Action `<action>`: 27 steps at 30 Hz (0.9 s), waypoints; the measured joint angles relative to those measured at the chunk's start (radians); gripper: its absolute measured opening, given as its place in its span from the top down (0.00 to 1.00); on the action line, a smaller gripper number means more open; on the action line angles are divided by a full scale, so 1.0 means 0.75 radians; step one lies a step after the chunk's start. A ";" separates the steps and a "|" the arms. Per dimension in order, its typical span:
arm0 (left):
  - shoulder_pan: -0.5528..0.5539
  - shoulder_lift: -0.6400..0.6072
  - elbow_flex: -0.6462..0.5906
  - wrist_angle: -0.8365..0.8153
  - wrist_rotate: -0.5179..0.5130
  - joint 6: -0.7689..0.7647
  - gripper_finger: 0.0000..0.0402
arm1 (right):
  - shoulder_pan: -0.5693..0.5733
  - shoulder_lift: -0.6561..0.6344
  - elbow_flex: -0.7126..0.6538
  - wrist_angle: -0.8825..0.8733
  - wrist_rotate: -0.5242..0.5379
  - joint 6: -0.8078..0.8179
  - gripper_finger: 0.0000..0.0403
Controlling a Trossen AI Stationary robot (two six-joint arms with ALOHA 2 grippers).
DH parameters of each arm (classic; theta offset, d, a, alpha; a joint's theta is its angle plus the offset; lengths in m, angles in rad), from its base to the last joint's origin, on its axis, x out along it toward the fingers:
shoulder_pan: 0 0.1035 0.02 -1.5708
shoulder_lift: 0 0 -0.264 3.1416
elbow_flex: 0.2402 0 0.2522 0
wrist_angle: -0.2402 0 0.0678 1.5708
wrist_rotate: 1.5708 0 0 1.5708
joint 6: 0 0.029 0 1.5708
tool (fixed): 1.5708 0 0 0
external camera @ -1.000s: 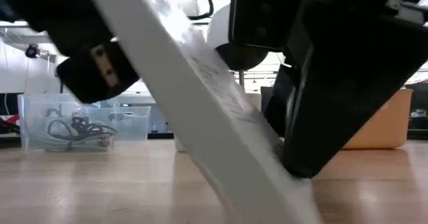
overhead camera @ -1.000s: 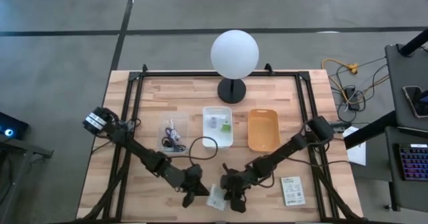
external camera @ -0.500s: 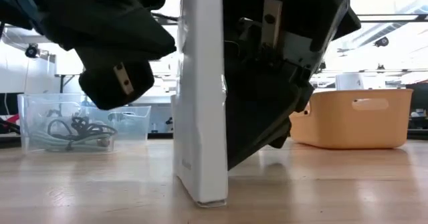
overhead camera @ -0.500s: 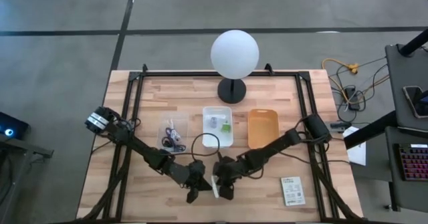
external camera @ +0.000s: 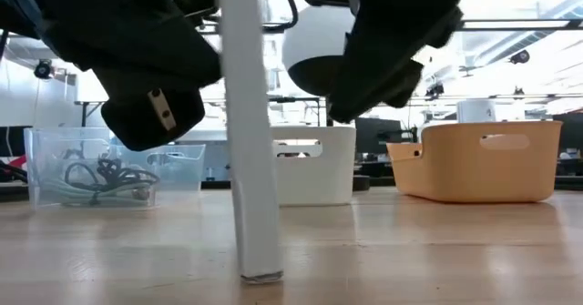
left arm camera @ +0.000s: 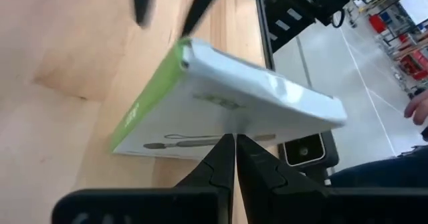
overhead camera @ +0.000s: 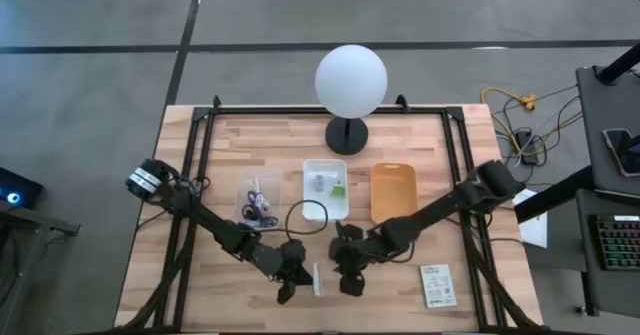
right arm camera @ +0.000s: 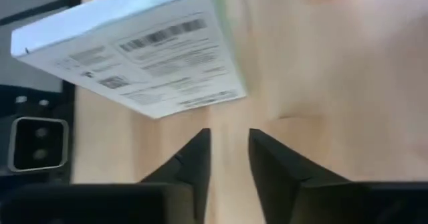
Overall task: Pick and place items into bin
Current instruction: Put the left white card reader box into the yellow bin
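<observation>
A flat white printed packet with a green edge [overhead camera: 317, 278] stands upright on the table near its near edge, resting on its narrow lower edge [external camera: 260, 273]. My left gripper [overhead camera: 290, 283] is shut just left of it, and its tips [left arm camera: 235, 144] meet the packet's picture face [left arm camera: 227, 110]. My right gripper [overhead camera: 350, 278] is open just right of the packet and clear of it; the barcode face [right arm camera: 140, 50] lies ahead of its fingers [right arm camera: 226, 144]. A second packet [overhead camera: 437, 285] lies flat to the right. My left gripper has its shut fingertips [left arm camera: 224, 150] against the middle of the packet's broad picture face [left arm camera: 231, 127], coming about level from the table's left. It pinches nothing. The packet stands upright with its lower edge on the table.
A clear bin holding cables [overhead camera: 258, 203], a white bin with small items [overhead camera: 325, 188] and an orange bin [overhead camera: 394, 193] stand in a row behind the grippers. A globe lamp [overhead camera: 350, 80] stands at the far edge. A black cable loop [overhead camera: 305, 213] hangs in the air from my left arm.
The packet has been tipped from a lean up onto its edge and now stands upright. My right gripper, which was against the packet half a second ago, has lifted and is clear of it. My left gripper stayed beside the packet.
</observation>
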 joint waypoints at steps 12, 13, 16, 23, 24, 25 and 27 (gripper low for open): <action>0.005 -0.002 -0.011 0.003 0.000 0.001 1.00 | -0.025 -0.052 0.091 -0.063 0.089 -0.911 0.51; 0.006 -0.002 -0.011 0.003 0.001 0.001 1.00 | -0.031 -0.048 0.108 -0.064 0.089 -0.971 0.50; 0.013 -0.002 -0.011 0.003 0.000 0.001 1.00 | -0.050 -0.033 0.162 -0.064 0.088 -1.135 0.50; 0.037 -0.002 -0.014 0.003 -0.012 0.001 1.00 | -0.086 -0.033 0.200 -0.087 -0.029 -1.335 0.50; 0.042 -0.002 -0.014 0.003 -0.014 0.001 1.00 | -0.087 -0.033 0.200 -0.101 -0.051 -1.357 0.50; 0.043 -0.002 -0.015 0.003 -0.014 0.001 1.00 | -0.087 -0.033 0.199 -0.118 -0.065 -1.374 0.50; 0.047 -0.002 -0.016 0.003 -0.015 0.001 1.00 | -0.087 -0.033 0.194 -0.160 -0.101 -1.402 0.50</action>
